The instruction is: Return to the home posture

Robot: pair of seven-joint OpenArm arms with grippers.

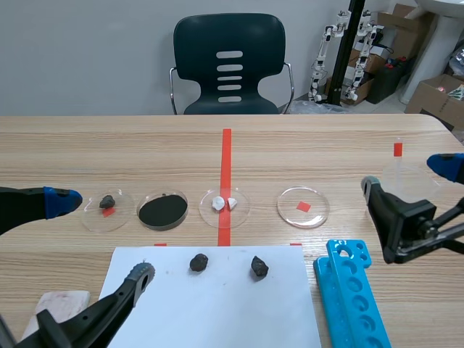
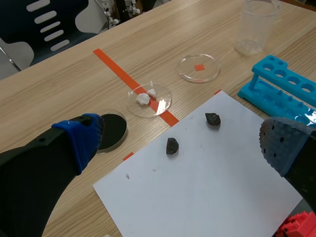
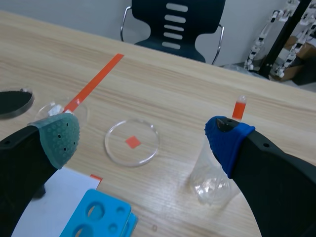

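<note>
A white paper sheet (image 2: 207, 197) lies on the wooden worktop (image 1: 326, 145) under the left claw (image 2: 182, 140). On it, just ahead of that claw, sit a dark stone (image 2: 172, 145) and a second dark stone (image 2: 213, 119). 4 dishes stand farther ahead:
- A black-filled dish (image 2: 112, 131) is near that claw.
- A dish with 2 white lumps (image 2: 149, 100) sits on the red tape.
- An empty clear dish (image 3: 132, 142) is right ahead of the right claw (image 3: 143, 134).
- A dish holding 1 dark lump (image 1: 107, 206) is near the left claw.

A clear cup (image 3: 212, 177) stands just beside the right claw, and a blue tube rack (image 3: 98, 217) lies under it. A dark chair (image 1: 229, 65) stands well beyond both claws.
</note>
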